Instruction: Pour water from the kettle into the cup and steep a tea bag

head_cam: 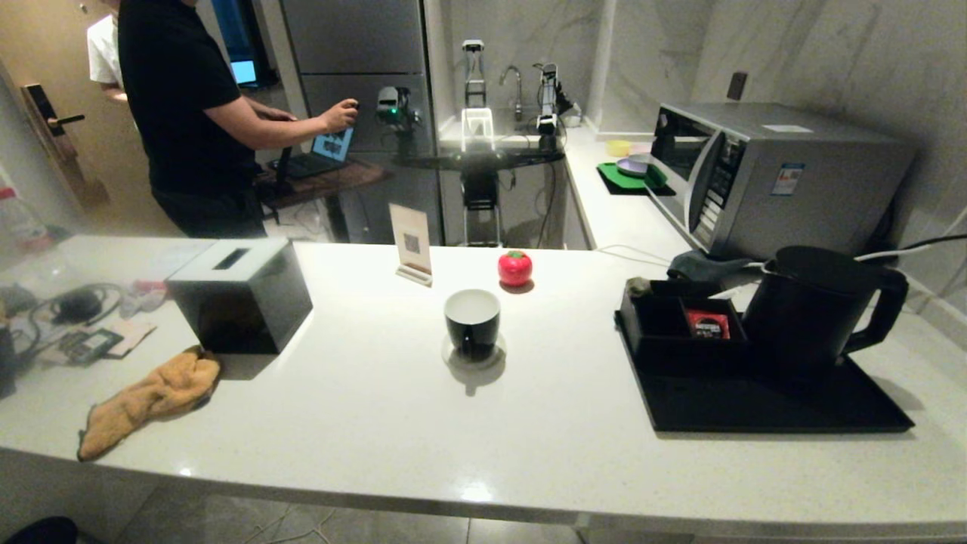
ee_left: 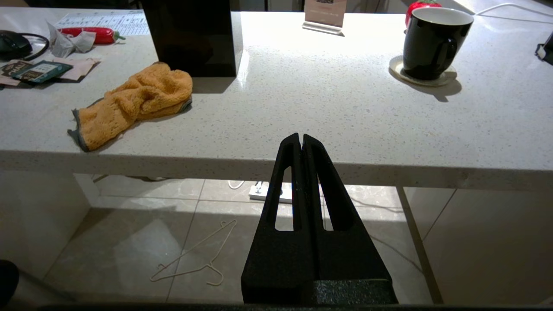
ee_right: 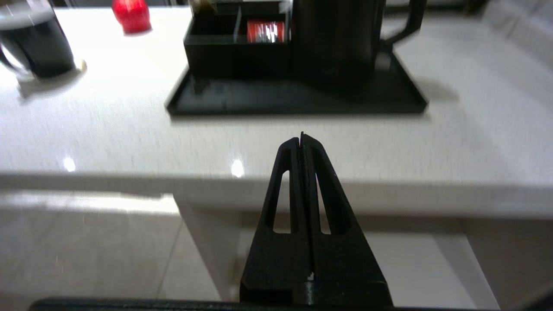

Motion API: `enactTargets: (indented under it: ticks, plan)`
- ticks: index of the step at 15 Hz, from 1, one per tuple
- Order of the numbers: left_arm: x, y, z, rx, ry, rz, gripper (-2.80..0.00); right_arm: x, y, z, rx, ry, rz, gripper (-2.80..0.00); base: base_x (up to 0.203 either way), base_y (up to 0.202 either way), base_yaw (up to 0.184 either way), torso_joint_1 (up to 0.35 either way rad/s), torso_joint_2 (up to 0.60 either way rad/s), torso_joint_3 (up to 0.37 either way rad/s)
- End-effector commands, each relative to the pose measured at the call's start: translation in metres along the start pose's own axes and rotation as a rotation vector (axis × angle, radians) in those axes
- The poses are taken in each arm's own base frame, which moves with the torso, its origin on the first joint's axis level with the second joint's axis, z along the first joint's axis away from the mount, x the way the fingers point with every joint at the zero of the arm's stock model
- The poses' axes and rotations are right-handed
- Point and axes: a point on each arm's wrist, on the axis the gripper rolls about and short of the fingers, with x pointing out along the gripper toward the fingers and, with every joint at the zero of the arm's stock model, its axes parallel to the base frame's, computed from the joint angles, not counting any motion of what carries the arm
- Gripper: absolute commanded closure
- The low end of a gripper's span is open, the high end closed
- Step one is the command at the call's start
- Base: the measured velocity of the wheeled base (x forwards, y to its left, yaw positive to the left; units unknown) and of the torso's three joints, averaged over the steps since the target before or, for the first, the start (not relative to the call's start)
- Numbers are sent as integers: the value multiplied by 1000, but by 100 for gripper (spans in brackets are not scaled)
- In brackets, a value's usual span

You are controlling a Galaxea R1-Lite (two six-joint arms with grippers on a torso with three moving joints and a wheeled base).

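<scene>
- Your right gripper (ee_right: 301, 137) is closed and empty, fingers pressed together, parked higher than the counter, just off its near edge.
- Your left gripper (ee_left: 301, 139) is likewise closed on nothing, parked off the same edge.
- The kettle (ee_right: 335, 39) stands ahead of the right gripper on a black tray (ee_right: 298, 101), its loop handle on the side away from the cup; open wide before you reach for that handle.
- The cup (ee_right: 36, 45) sits ahead and well to the left, apart from the tray.
- The head and left wrist views show the cup's white inside, seemingly empty; the left wrist view shows its handle (ee_left: 447, 49).
</scene>
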Motion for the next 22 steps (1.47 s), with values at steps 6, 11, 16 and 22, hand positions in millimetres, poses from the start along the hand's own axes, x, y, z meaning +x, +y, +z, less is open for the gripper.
enactTargets:
  ticks: [6,11,16,22]
  plan:
    - [0,0,0,-1,1,0,0,1,0,-1,6,-14,-1,0,0,0,0,0,0,0]
    - [0,0,0,-1,1,0,0,1,0,-1,7,-16,-7,0,0,0,0,0,0,0]
    - [0,0,0,-1,0,0,0,2,-1,-1,-40,-9,-34,0,0,0,0,0,0,0]
    - [0,0,0,-1,0,0,0,18,0,17,-91,35,-41,0,0,0,0,0,0,0]
